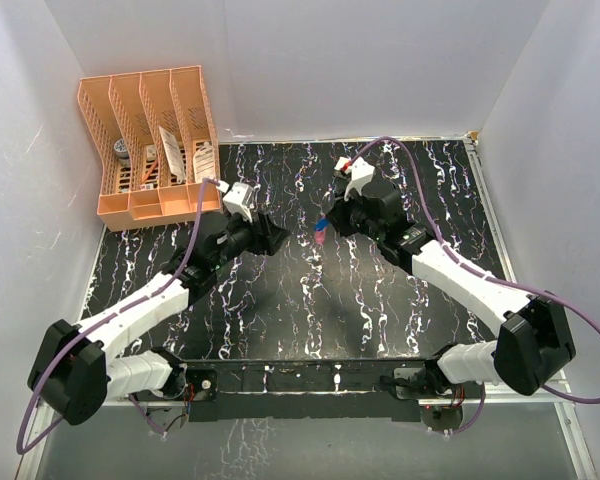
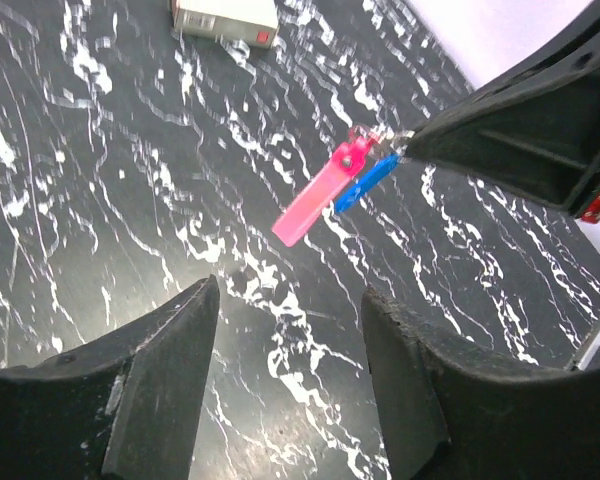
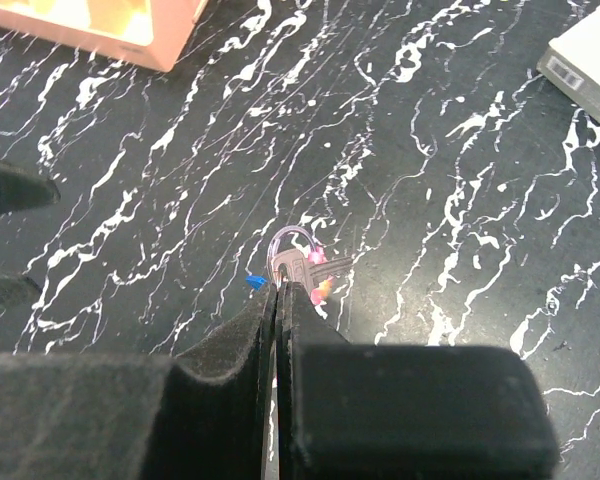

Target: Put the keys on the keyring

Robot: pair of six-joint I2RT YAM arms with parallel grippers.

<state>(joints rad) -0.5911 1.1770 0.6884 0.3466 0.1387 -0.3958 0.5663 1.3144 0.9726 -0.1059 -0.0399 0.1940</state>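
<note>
Pink, blue keys dangle; right pincer pinches half-hidden keyring, left pincer spread.

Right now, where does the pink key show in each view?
Top external: pink key mid-table, at the right hand's tip.
Left wrist: pink key upper centre, beside the blue key.
Right wrist: pink key centre, end-on, past the shut right hand.
Shared landmark: the right hand it hangs from.

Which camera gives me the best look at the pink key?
Left wrist: the pink key hangs side-on, full length. Top external shows only a small speck; right wrist, just pink bits past the right gripper.
</note>
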